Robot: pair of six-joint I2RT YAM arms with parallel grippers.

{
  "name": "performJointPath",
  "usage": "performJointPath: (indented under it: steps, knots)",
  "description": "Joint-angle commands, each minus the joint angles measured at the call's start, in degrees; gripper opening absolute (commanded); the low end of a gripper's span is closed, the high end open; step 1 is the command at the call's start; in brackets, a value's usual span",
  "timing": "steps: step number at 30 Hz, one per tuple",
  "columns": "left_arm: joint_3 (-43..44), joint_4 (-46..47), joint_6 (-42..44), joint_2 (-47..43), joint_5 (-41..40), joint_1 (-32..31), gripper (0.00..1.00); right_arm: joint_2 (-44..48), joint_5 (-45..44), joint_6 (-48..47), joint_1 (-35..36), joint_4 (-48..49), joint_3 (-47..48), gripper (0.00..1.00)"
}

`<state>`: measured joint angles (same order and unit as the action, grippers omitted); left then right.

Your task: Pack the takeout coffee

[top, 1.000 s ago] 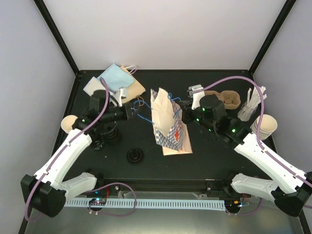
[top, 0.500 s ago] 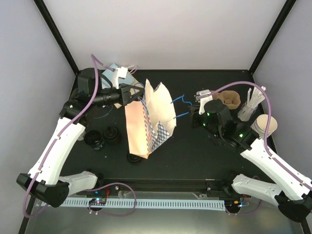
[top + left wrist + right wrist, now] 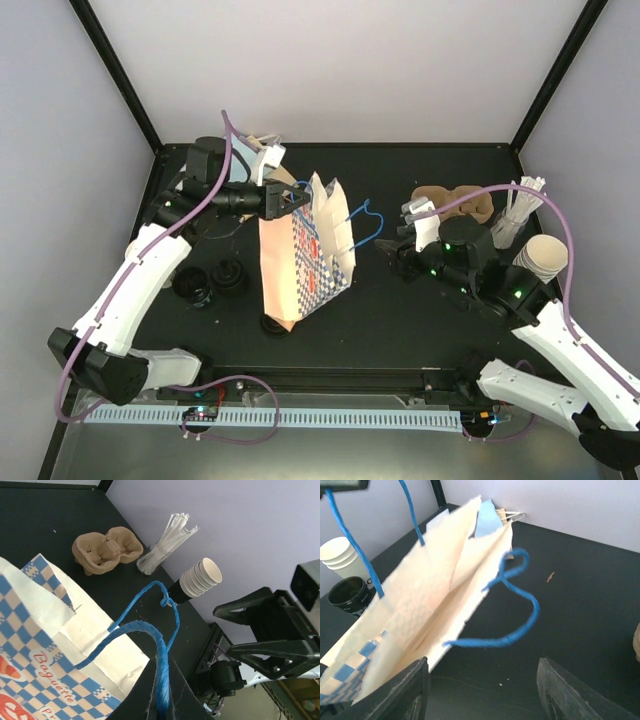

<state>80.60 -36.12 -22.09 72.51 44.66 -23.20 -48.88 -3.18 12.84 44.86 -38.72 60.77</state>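
Black lid (image 3: pixel 267 323) half behind bag (image 3: pixel 300 262)

I see the blue-checked paper bag (image 3: pixel 300 270) standing open on the black table (image 3: pixel 420 320), right at the left pincer (image 3: pixel 285 198), with its blue cord handle (image 3: pixel 159 665) caught between that pincer's tips. The second handle (image 3: pixel 520 630) loops free just ahead of the right pincer (image 3: pixel 480 680). The white stir sticks (image 3: pixel 515 212) stand behind the right pincer.

Top camera looks down from behind; both close wrist cameras share the bag (image 3: pixel 298 270).
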Motion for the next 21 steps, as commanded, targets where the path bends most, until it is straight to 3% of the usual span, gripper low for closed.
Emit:
performJointPath:
  steps: [1,4,13,19,21]
  knots:
    - [3.7,-1.7,2.9,0.5,1.2,-0.5,0.02,0.2,1.6,-2.6,0.0,-1.8,3.8,0.65]
    - [4.5,-2.0,3.2,2.6,1.3,-0.7,0.02,-0.3,2.3,-3.0,0.0,-3.4,5.9,0.66]
    - [6.9,-3.6,4.1,3.9,1.1,-1.8,0.02,-6.5,11.1,-2.5,0.0,-5.9,15.7,0.55]
    - [7.3,-2.3,3.1,4.2,1.1,-2.3,0.02,-15.8,11.1,-2.1,0.2,-6.8,22.1,0.33]
    - [7.8,-2.5,3.1,4.5,1.1,-2.5,0.02,-18.9,10.9,-2.8,0.4,-7.5,23.9,0.20]
